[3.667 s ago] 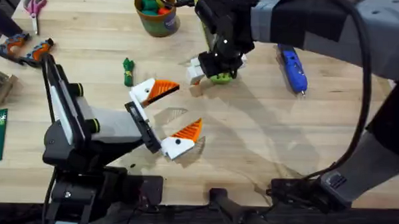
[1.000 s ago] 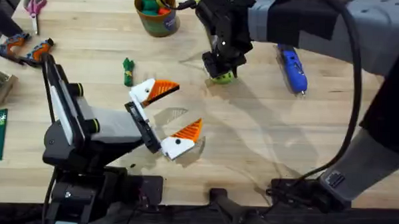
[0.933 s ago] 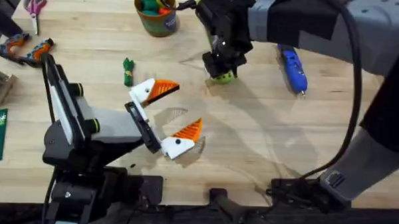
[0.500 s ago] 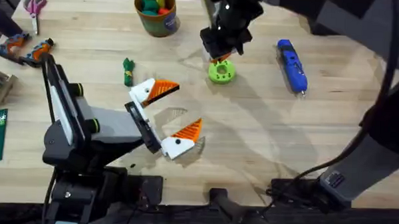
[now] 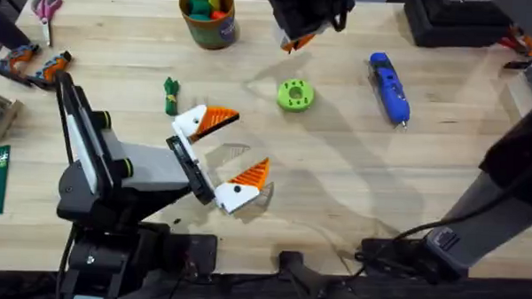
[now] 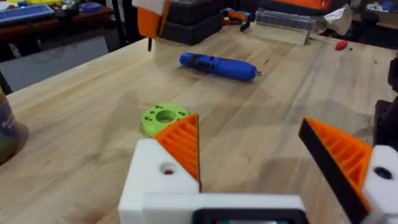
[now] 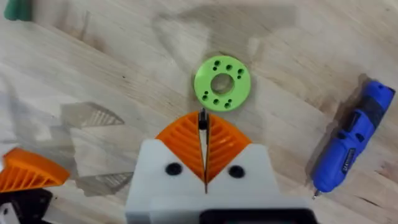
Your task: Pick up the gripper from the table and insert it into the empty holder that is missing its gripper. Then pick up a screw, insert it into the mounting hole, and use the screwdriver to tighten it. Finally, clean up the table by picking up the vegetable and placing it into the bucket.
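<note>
- The right pincer [image 5: 292, 42], pressed low over the lime-green disc [image 5: 294, 95] a second ago, is now raised and drawn back toward the far edge of the bench [image 5: 336, 187], leaving the disc uncovered.
- Its orange pads are pressed together, and the right wrist view shows a thin dark pin nipped between them. This is probably a screw [image 6: 149, 43] lifted from the disc, though it is too small to be sure.
- If so, the screw pick-up looks done, and the next job is carrying it to the mounting hole.
- The left pincer [image 5: 226, 150] hangs spread wide and empty near the middle of the bench. Each white holder [image 6: 155, 180] carries an orange ribbed pad, so the missing piece appears fitted.
- The screwdriver [image 5: 390, 87] lies untouched on the bench, to the right of the disc.
- The vegetable [image 5: 170, 96] lies on the bench just beyond the left pincer, well apart from the bucket [image 5: 208, 19] at the far edge; cleanup is not yet done.
</note>
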Motion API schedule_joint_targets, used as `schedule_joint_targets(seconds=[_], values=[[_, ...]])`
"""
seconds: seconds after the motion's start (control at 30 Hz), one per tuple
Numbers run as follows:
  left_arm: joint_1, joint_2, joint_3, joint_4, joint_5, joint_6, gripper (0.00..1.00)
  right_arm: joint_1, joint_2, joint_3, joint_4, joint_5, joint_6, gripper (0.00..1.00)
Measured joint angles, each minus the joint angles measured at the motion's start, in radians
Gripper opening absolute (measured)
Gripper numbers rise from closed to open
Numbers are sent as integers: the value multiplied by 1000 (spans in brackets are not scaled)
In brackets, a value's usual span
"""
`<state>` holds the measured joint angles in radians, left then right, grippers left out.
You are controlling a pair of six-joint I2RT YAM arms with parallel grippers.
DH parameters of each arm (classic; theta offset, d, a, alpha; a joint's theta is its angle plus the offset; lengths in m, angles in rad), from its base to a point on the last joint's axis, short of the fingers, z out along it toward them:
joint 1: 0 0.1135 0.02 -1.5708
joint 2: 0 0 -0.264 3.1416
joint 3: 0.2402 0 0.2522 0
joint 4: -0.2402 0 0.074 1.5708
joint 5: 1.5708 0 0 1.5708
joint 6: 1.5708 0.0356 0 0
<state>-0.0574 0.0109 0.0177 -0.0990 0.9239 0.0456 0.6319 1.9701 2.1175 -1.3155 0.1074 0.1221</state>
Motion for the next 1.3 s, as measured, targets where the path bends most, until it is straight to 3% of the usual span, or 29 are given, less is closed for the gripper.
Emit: schedule_joint_targets(seconds=[0.27,0.73,0.93,1.3], values=[[0,0,0,0,0,0,985,0,0,103,-39,0,-3,7],[0,0,0,0,0,0,986,17,0,111,-44,-48,-45,6],[0,0,0,0,0,0,986,91,0,133,-80,-72,-68,6],[0,0,0,0,0,0,985,215,0,286,-239,-79,-13,6]])
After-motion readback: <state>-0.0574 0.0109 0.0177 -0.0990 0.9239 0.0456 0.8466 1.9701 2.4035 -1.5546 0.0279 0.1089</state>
